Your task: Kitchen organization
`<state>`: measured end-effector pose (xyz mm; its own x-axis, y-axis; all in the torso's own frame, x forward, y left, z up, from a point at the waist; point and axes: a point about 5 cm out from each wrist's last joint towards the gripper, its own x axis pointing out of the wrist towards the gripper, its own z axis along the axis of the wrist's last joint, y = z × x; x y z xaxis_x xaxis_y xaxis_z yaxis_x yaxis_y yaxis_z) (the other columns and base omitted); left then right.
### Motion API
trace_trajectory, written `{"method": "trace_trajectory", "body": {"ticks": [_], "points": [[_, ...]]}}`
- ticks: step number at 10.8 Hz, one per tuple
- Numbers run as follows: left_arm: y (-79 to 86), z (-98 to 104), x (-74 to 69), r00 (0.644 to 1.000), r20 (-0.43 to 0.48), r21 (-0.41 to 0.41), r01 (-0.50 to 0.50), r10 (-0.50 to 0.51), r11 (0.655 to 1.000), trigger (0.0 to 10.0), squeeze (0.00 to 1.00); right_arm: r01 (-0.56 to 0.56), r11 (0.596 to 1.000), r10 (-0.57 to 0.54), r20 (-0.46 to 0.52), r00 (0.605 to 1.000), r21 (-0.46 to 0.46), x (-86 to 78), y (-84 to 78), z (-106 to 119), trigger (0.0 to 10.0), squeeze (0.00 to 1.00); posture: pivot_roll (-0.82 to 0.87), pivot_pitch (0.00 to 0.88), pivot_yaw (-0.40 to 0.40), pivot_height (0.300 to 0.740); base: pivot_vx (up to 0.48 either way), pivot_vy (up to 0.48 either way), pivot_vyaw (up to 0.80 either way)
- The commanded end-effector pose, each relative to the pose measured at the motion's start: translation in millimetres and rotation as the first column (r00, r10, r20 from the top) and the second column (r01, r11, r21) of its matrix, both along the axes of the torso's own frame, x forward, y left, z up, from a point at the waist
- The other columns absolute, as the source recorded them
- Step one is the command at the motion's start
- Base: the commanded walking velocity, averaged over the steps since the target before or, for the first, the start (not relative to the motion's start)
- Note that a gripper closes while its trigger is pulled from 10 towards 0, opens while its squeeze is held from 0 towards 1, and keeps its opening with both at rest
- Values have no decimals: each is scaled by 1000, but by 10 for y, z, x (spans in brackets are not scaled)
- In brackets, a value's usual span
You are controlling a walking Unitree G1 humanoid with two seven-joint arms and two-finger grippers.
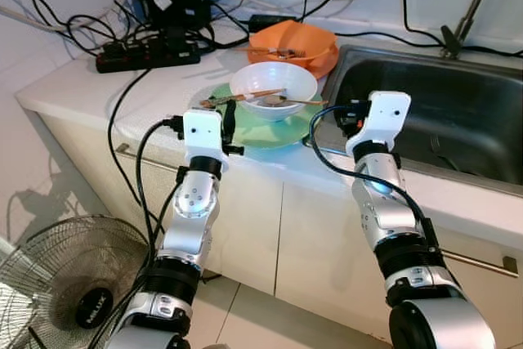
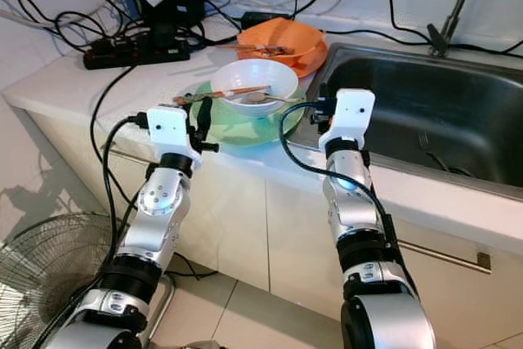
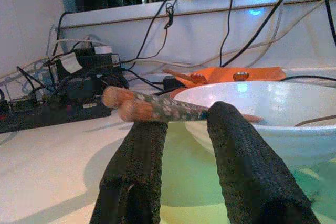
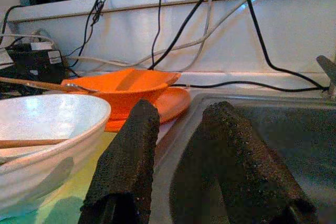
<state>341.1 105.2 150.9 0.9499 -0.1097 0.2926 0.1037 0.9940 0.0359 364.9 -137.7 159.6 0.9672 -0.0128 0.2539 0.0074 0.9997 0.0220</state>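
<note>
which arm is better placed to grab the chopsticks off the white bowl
Left. The left gripper is open right at the chopsticks' handle ends, which overhang the white bowl. The right gripper points at the sink edge.

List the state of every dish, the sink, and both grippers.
white bowl: upright on the green plate, chopsticks and spoon across it
green plate: flat on the counter
orange bowl: upright, utensils inside
sink: no water visible, utensils at the bottom
left gripper: open, beneath the chopsticks
right gripper: open, holding nothing
</note>
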Motion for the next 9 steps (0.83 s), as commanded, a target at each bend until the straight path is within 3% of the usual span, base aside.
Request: {"method": "trace_trajectory", "body": {"ticks": [1,9], "points": [[12,3,-9,1000,1,0,2,-2,1000,10000,0,-3,1000,3,-4,1000,-7,15,17,5,10000,0,64,0,49,740,0,0,0],[-62,113,75,999,33,-3,-1,1,1000,10000,0,-9,1000,9,-7,1000,-3,15,56,-8,10000,0,60,0,53,740,0,0,0]]}}
